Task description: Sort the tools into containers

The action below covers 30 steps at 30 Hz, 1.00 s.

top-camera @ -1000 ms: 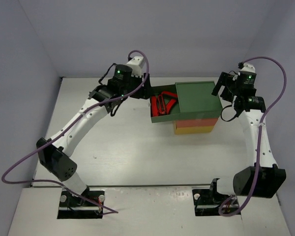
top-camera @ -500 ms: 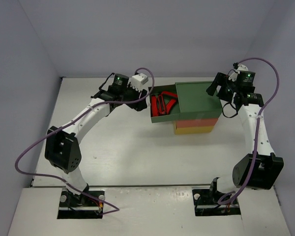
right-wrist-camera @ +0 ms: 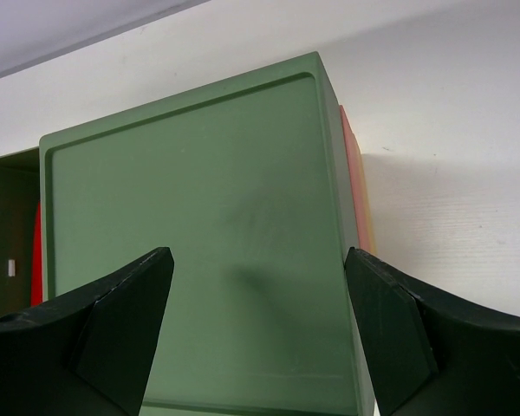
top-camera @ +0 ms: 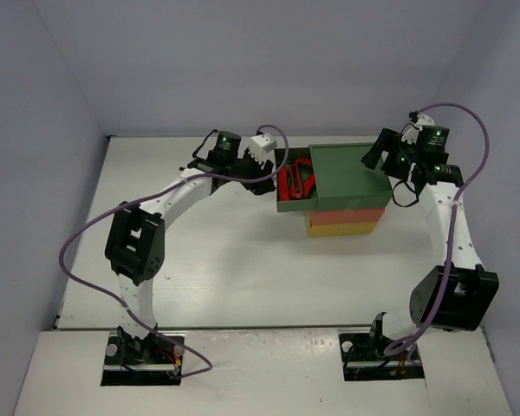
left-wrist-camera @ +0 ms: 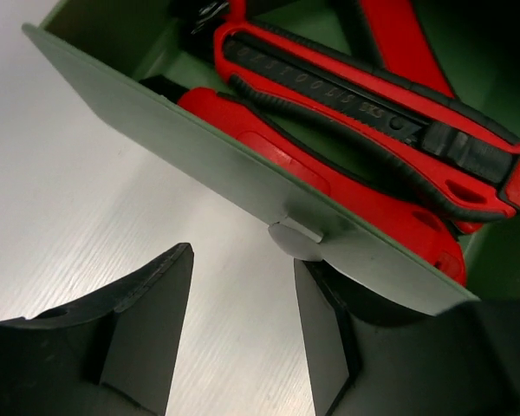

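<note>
The stacked drawer unit has a green top (top-camera: 351, 172), a red-orange middle (top-camera: 347, 216) and a yellow bottom (top-camera: 342, 230). Its green drawer (top-camera: 293, 206) stands part-way out to the left and holds red utility knives (top-camera: 299, 179) and red-handled tools. In the left wrist view the drawer front (left-wrist-camera: 199, 160) with its small knob (left-wrist-camera: 296, 239) is right before my open left gripper (left-wrist-camera: 243, 299); the knives (left-wrist-camera: 364, 95) lie behind it. My left gripper (top-camera: 272, 170) is at the drawer front. My right gripper (top-camera: 374, 158) is open and empty above the unit's green top (right-wrist-camera: 191, 199).
The right wrist view shows slivers of the red-orange layer (right-wrist-camera: 352, 165) and the yellow layer (right-wrist-camera: 369, 227) at the unit's right side, and the open drawer (right-wrist-camera: 9, 217) at the left. Walls enclose the table (top-camera: 217, 251) at the back and both sides.
My left gripper has moved right against the green drawer's front, and the drawer has slid a little way into the unit. My right gripper has shifted slightly left over the unit's top.
</note>
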Available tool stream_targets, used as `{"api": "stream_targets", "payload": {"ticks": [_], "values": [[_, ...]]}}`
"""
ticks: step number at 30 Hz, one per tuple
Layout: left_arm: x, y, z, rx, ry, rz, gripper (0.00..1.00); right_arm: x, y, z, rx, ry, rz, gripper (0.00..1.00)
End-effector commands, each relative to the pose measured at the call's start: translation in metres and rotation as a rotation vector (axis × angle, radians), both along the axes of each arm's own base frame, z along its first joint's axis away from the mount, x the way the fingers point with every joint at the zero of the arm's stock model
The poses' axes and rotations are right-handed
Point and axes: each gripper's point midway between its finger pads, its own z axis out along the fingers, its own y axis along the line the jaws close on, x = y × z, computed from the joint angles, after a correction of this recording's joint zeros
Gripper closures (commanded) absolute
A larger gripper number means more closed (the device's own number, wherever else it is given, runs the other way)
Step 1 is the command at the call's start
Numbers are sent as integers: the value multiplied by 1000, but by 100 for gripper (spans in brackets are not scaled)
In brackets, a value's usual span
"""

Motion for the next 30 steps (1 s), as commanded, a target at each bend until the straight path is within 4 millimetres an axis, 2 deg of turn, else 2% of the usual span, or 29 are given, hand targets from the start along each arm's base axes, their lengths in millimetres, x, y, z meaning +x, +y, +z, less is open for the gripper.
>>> {"api": "stream_targets", "payload": {"ticks": [1, 7, 12, 18, 20, 24, 27, 30], "values": [[-1, -61, 102, -226, -294, -187, 52, 9, 5, 0, 19, -36, 45, 23], [-16, -104, 122, -289, -331, -266, 52, 10, 9, -3, 35, -31, 59, 24], [-26, -138, 123, -315, -329, -298, 52, 11, 9, -6, 33, -27, 50, 23], [-17, -150, 115, -319, -305, -257, 53, 13, 5, -4, 20, -33, 27, 22], [-13, -148, 116, -316, -315, -238, 53, 14, 5, -1, 19, -40, 25, 21], [-7, -130, 155, -356, -368, -158, 51, 15, -1, 22, -7, -93, -3, 20], [-4, -105, 190, -389, -398, -63, 50, 13, -7, 49, -40, -154, -33, 18], [-1, -61, 222, -398, -431, 113, 44, 2, -20, 87, -101, -247, -98, 15]]}}
